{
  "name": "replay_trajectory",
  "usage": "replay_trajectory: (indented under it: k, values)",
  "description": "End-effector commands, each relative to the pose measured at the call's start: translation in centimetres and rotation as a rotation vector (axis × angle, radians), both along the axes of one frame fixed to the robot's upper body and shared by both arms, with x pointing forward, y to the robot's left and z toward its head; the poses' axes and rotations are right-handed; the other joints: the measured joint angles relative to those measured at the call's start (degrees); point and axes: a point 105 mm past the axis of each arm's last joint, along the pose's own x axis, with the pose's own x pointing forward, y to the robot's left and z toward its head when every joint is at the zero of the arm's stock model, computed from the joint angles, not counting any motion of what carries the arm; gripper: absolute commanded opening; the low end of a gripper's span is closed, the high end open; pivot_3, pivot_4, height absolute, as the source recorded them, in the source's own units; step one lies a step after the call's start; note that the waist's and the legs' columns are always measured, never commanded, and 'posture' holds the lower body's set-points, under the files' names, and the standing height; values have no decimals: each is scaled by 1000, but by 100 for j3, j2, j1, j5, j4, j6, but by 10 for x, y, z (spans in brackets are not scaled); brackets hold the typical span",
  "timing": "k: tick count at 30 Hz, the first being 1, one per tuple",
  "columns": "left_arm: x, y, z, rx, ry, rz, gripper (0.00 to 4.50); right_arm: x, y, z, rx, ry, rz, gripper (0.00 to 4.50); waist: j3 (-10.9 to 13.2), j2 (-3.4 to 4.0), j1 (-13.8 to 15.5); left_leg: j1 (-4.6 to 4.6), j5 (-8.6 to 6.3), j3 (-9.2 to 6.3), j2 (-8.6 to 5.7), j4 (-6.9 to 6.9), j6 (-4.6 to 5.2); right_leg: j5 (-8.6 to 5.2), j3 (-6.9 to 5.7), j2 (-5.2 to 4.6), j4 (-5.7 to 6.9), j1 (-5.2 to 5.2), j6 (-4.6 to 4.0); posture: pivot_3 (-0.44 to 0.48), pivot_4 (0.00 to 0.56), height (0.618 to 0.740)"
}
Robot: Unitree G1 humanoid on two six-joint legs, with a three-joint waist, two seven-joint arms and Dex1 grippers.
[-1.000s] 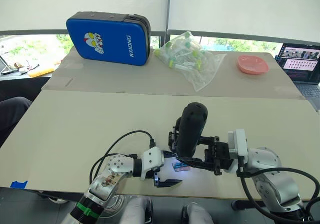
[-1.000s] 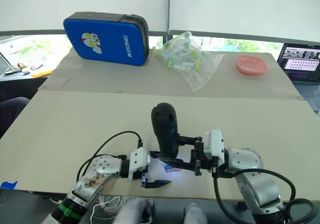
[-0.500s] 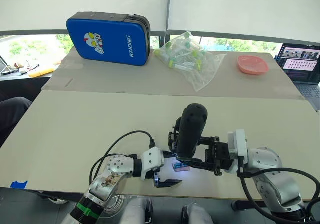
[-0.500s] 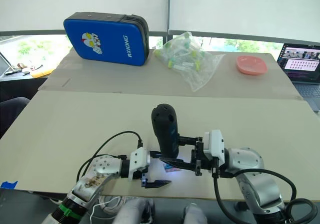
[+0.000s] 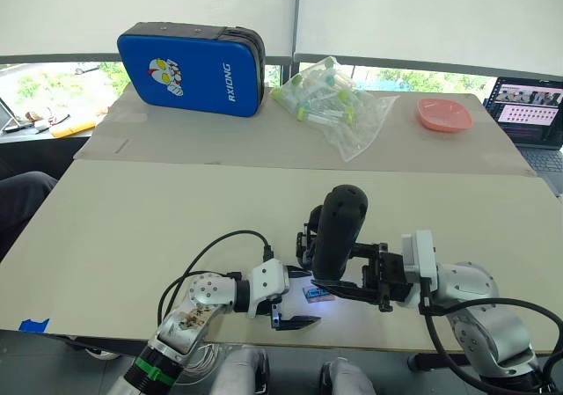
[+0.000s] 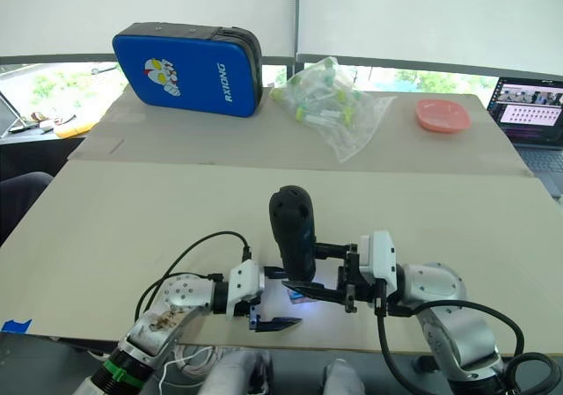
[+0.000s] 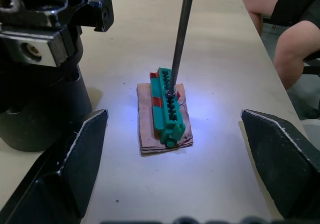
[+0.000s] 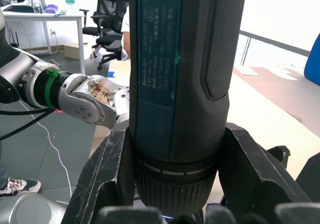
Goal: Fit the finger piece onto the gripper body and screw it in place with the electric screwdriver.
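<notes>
Left eye view: two arms reach in low over the worktop [image 5: 132, 228]. The right arm comes from the right, bent at the elbow. Its right gripper [image 5: 339, 281] is clamped around the one screwdriver [image 5: 339, 228], which stands nearly upright with its fat end on top. The left arm comes from the lower left. Its left gripper [image 5: 295, 323] rests near the front edge, just beside the screwdriver. Behind the screwdriver sits one gripper body [image 5: 308, 241], mostly hidden. At the back are one blue case [image 5: 189, 68], one bag of tubes [image 5: 334, 103] and one pink bowl [image 5: 444, 113].

Left wrist view: the two fingers [image 7: 65, 169] of the left gripper are spread wide, with nothing between them. One green block [image 7: 167, 109] lies on the worktop between them. The thin bit [image 7: 181, 29] touches its top. The gripper body stands beside it.

Right wrist view: the fingers [image 8: 107, 169] squeeze the screwdriver on both sides.
</notes>
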Motion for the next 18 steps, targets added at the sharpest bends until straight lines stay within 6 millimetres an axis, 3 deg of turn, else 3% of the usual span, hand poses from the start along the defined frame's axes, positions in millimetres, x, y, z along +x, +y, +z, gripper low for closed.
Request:
replay_trajectory:
  k: [1, 18]
  values:
    - [-7, -1, -18, 39, 71, -4, 4480, 1, 1, 1, -16, -51, -3, 1907, -1, 1, 1, 0, 0, 0, 0, 0, 0, 0, 0, 0, 0, 0, 0, 0, 150, 740]
    - [-2, 1, -15, 26, 51, 12, 4480, -1, 4, 9, -1, -78, 26, 1907, -7, 9, 1, 1, 0, 0, 0, 0, 0, 0, 1, 0, 1, 0, 0, 0, 150, 740]
